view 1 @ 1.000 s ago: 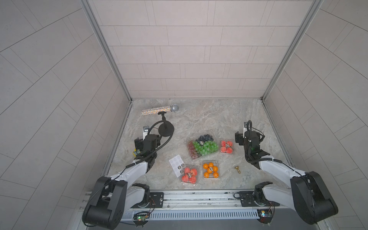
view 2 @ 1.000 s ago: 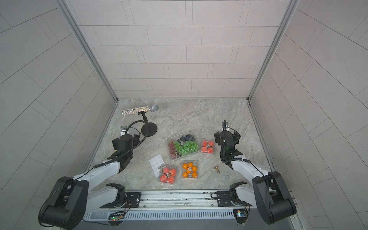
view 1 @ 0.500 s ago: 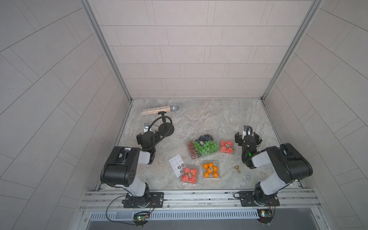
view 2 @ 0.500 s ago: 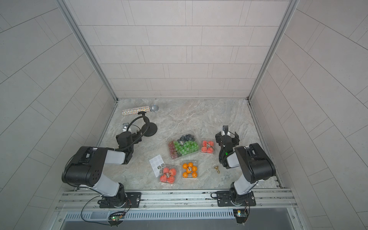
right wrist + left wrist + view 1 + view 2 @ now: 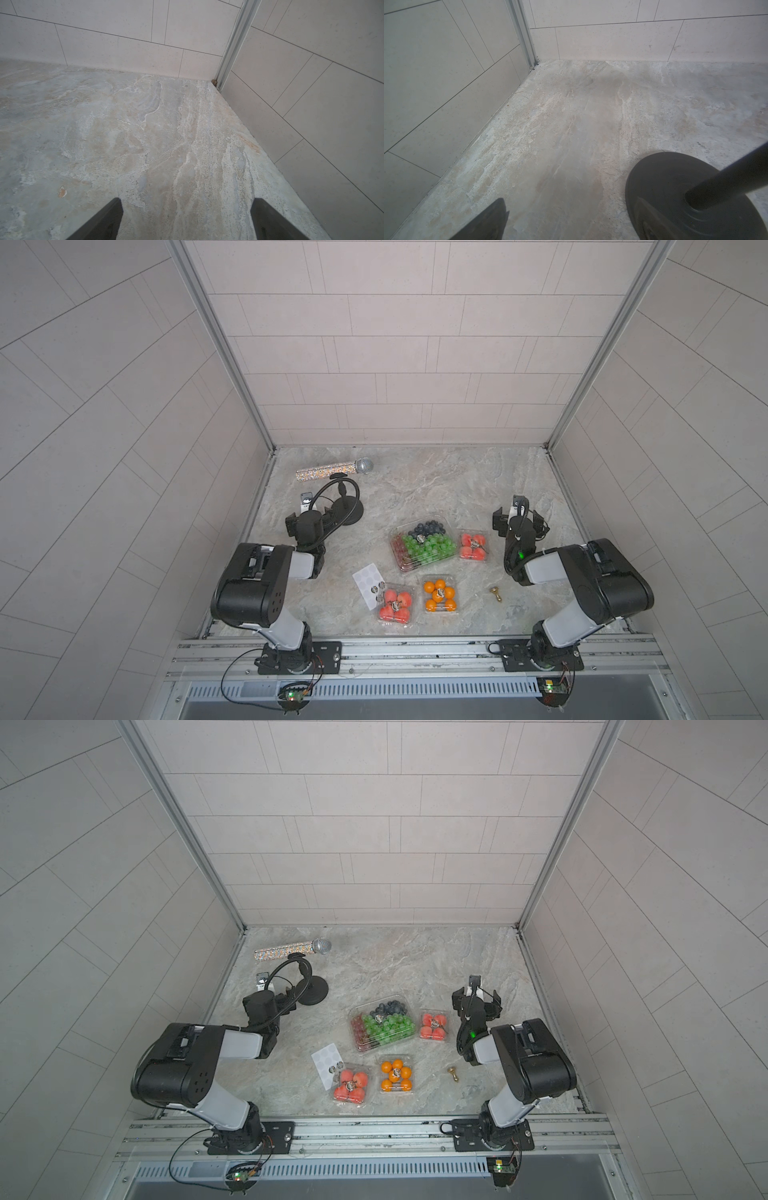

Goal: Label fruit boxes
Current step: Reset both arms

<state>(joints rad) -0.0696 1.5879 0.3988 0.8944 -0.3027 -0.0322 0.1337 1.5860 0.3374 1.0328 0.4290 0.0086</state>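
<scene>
Right gripper (image 5: 187,207): jaws flung wide with only bare floor between them. It's parked at 3 o'clock of the fruit and aimed at 12, the back wall.
Left gripper (image 5: 308,522): out at 9 o'clock and wide apart too, by every sign. One finger (image 5: 488,222) shows over bare floor, the other over the stand's black base, and it holds nothing I can see.
Big box (image 5: 424,545): grapes and blueberries, mid-table, lid shut, with a small round dot on top.
Red box (image 5: 473,546): just beside the big box at its 3 o'clock, near the right gripper.
Orange box (image 5: 440,595): at 6 o'clock of the big box, with the second red box (image 5: 395,605) just beside it at 9.
Sticker sheet (image 5: 368,583): flat at 8 o'clock of the big box, its corner meeting the second red box. I can't tell whether it goes under.
Progress: every lid seems to carry a dot, so the labelling looks done or close to it.
Risk, left: the microphone stand (image 5: 349,512) sits just beside that gripper, with its post rising beside the wrist. A swing toward 3 could hook the post and topple the stand.
Risk, right: the red box looks light, and a low sweep toward 9 would shove it into the big box.
Risk, labels: on a thin, springy lid, a dot may lift at the edge.
</scene>
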